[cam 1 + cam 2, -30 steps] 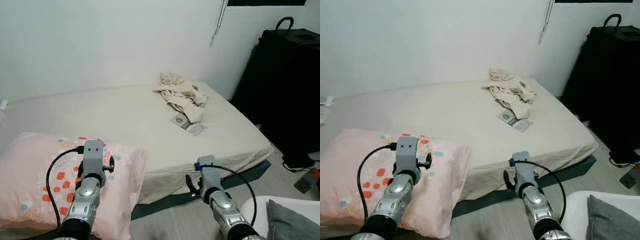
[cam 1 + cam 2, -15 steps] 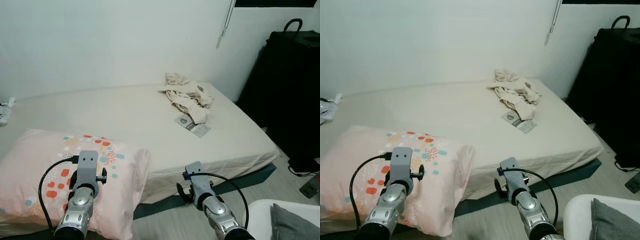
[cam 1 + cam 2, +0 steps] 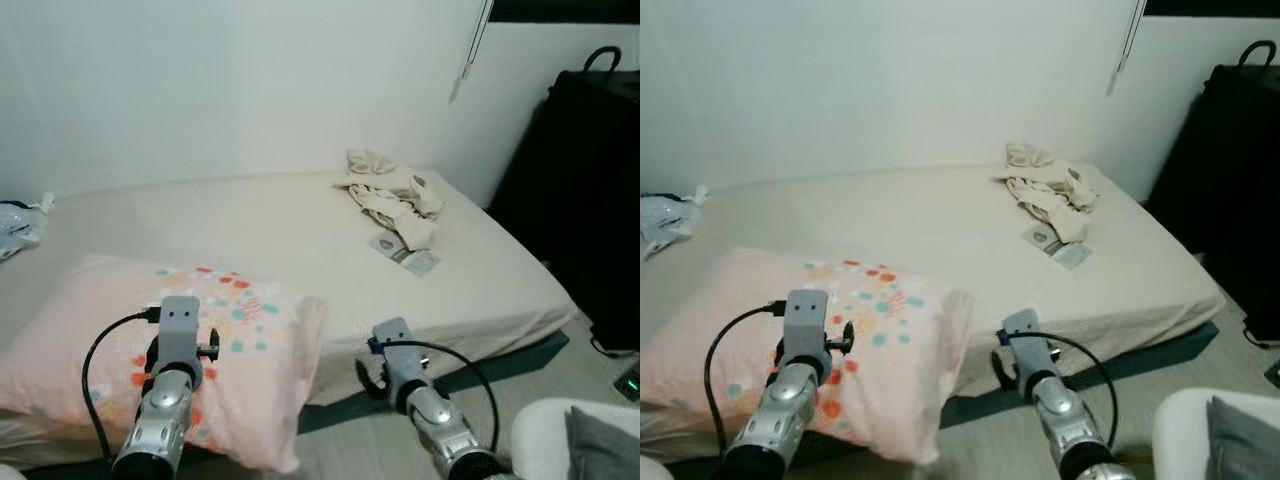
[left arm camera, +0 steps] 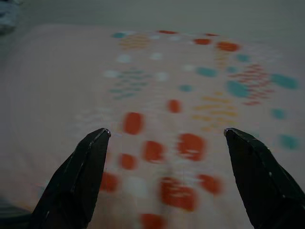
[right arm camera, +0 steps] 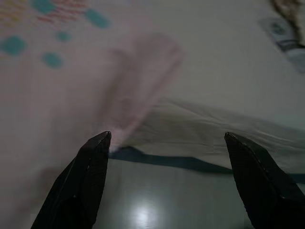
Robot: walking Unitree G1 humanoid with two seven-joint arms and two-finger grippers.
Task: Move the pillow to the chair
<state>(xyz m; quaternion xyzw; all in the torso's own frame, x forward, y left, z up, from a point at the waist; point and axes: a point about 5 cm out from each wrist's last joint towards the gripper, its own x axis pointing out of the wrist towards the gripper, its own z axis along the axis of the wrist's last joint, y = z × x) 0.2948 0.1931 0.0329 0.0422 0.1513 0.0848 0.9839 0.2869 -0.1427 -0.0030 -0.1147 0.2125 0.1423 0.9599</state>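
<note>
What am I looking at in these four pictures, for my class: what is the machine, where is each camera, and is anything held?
It is a walking humanoid robot with two silver arms. Two pictures come from cameras in its head, looking down at a bed. The other two come from its wrists, looking along each tool's black fingers. The left tool is open above a pink spotted pillow; the right tool is open near the pillow's corner and the bed's edge. Nothing is held. Crumpled clothes lie further along the bed.

Crumpled clothes (image 3: 392, 196) on bed (image 3: 250, 230)
</note>
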